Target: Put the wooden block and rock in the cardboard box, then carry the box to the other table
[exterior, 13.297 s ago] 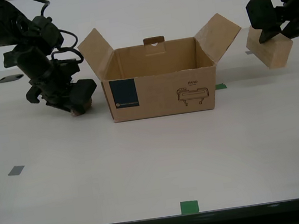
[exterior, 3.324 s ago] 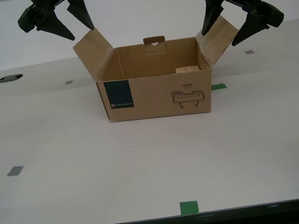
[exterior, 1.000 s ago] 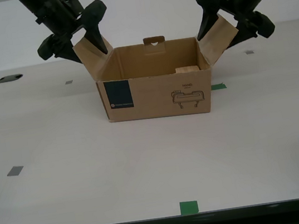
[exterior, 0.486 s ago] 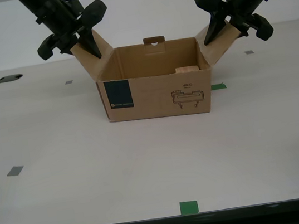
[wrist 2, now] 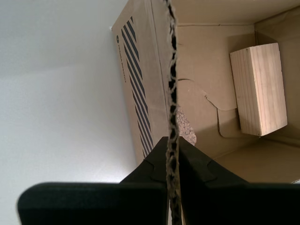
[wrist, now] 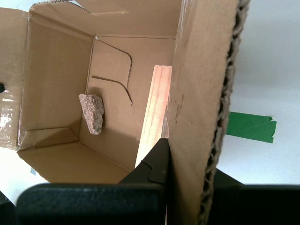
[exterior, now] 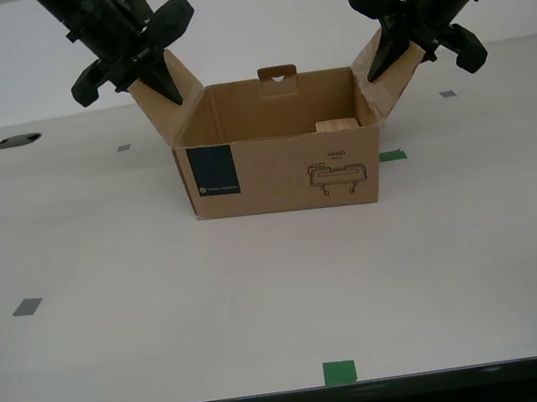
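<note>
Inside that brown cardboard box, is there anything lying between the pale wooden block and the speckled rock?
No. In my first wrist view only bare box floor separates block from rock.

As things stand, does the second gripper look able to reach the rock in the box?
Probably not yet: my second gripper is shut on a flap of the cardboard box. The rock lies uncovered below.

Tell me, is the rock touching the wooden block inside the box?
Apart. My first wrist view shows bare box floor between rock and block.
</note>
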